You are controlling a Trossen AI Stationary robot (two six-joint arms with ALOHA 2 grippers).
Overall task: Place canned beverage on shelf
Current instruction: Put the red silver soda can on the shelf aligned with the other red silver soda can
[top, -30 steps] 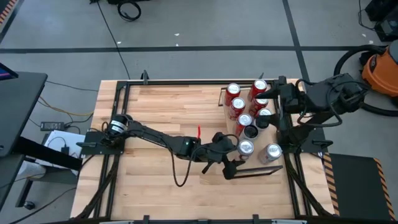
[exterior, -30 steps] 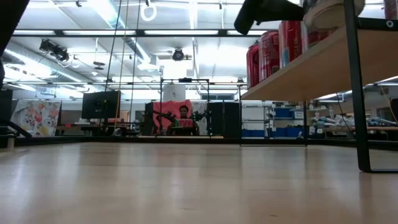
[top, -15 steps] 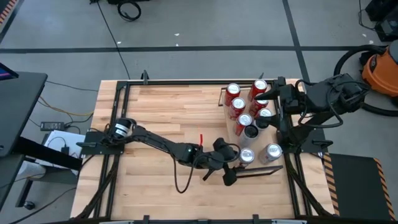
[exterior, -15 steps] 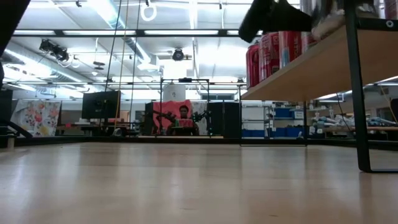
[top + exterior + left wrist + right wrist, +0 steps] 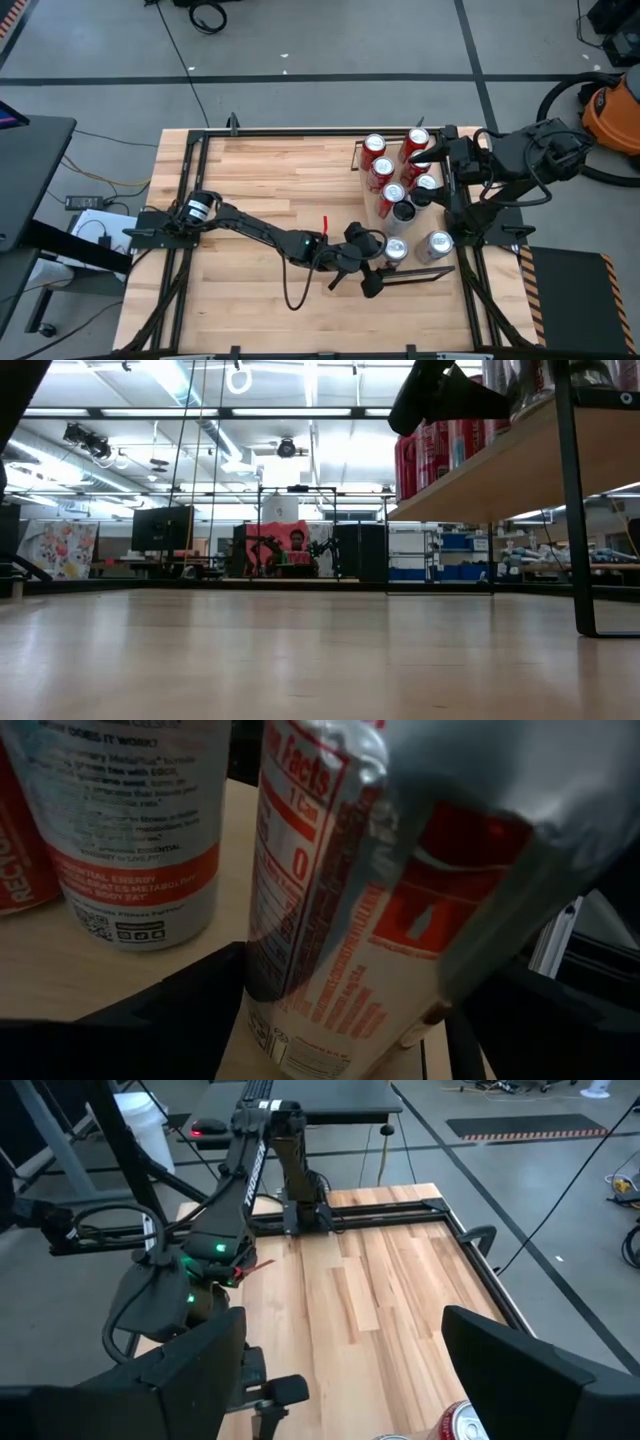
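Observation:
A silver-and-red can [image 5: 350, 910] stands on the light-wood shelf [image 5: 500, 470] at its near left corner, where the high view shows its top [image 5: 396, 250]. My left gripper [image 5: 384, 264] reaches in level from the table's left. Its two dark fingers [image 5: 190, 1005] stand one on each side of the can's lower half, with the jaws spread about as wide as the can. My right gripper [image 5: 424, 162] hangs open over the cans at the shelf's far end, with nothing between its fingers [image 5: 180, 1370]. My left gripper's fingers lie level against or just beside the can's lower side walls [image 5: 262, 990], coming from the table's left. I cannot tell whether they still touch it. The can stands upright with its base on the shelf board.
Several red cans [image 5: 385, 170], a dark can [image 5: 403, 212] and another silver can [image 5: 437, 244] crowd the shelf. A silver can with an orange band [image 5: 130, 830] stands close behind the placed one. The tabletop [image 5: 270, 175] left of the shelf is bare wood.
My left gripper has moved down and toward the table's near edge with the silver-and-red can. The can first hung just above the shelf board and now stands on it.

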